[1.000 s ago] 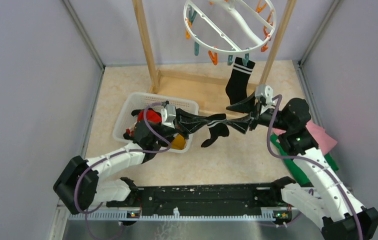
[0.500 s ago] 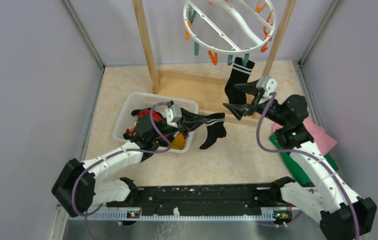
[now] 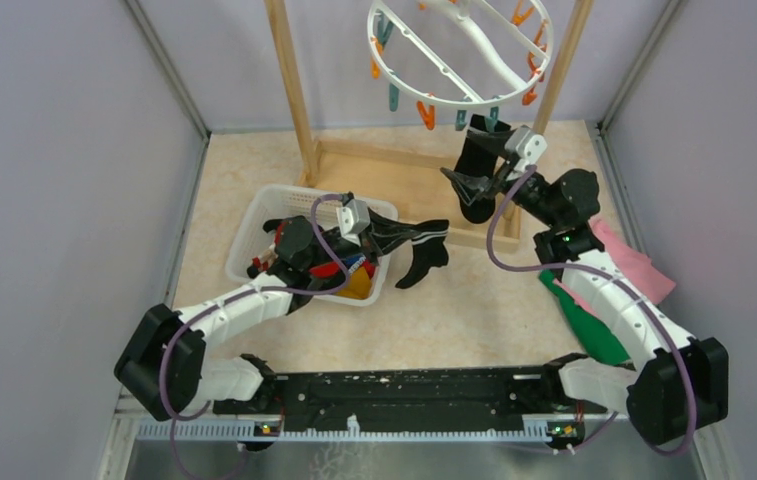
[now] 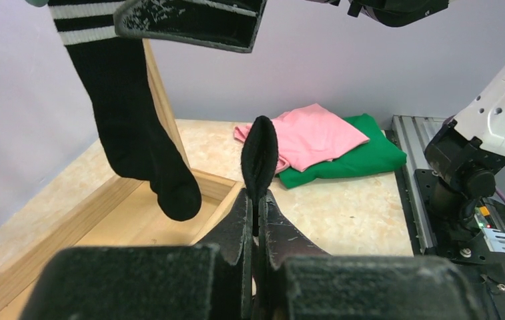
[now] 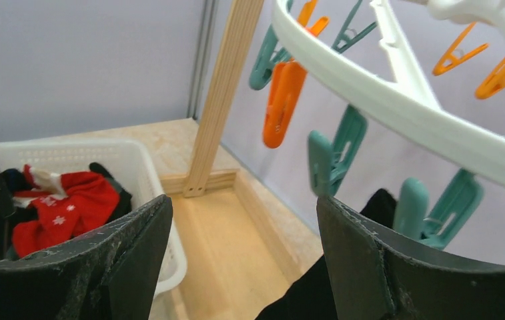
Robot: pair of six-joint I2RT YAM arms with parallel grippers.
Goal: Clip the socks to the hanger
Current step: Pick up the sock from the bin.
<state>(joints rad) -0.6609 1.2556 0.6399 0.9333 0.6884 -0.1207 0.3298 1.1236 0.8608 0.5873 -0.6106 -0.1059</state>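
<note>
Left claw (image 4: pixel 255 200): shut tight on a black fabric sock with white stripes (image 3: pixel 432 240), held out just past the white mesh plastic basket (image 3: pixel 251 222).

Right claw (image 5: pixel 239 213): wide open, gripping nothing, raised just beneath the white round plastic hanger ring (image 5: pixel 369 97).

A second black striped sock (image 4: pixel 129 133) hangs from a peg on that ring.

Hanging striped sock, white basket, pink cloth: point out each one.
hanging striped sock (image 4: pixel 123 120), left wrist view, on its black leg below the stripes.
white basket (image 3: pixel 246 236), top external view, on its left wall.
pink cloth (image 4: pixel 309 137), left wrist view, on its flat top.
</note>
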